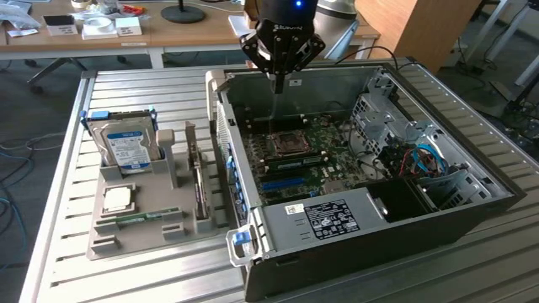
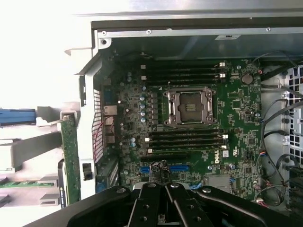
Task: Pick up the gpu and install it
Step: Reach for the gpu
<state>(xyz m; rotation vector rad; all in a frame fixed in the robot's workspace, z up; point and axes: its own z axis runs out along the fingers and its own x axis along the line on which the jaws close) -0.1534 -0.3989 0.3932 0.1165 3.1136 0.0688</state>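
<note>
Item: gpu (image 1: 194,169), not yet lifted; it stands on edge in a slot of the grey holder tray (image 1: 135,246), left of centre in the exterior view, just beside the outer wall of the open computer case (image 1: 471,196) and near the hard drive (image 1: 126,148), which stands in the same tray. Appearance: thin flat card seen almost edge-on, with a paler upright piece at its far end, probably the end bracket; the wrist view shows it as a narrow strip of green board; any cooler block cannot be made out from these angles. Claw (image 1: 279,85): fingers together, holding nothing, hanging at upper centre of the exterior view above the motherboard (image 1: 316,151) inside the case, well apart from the card. Step in hand, as judged: the pick-up. Handling advice: part the fingers before coming over the card, line them across its thin top edge, grip bare board rather than components, and draw it straight up out of the slot so it does not bind or drag the tray across the slatted surface (image 1: 67,278)
</note>
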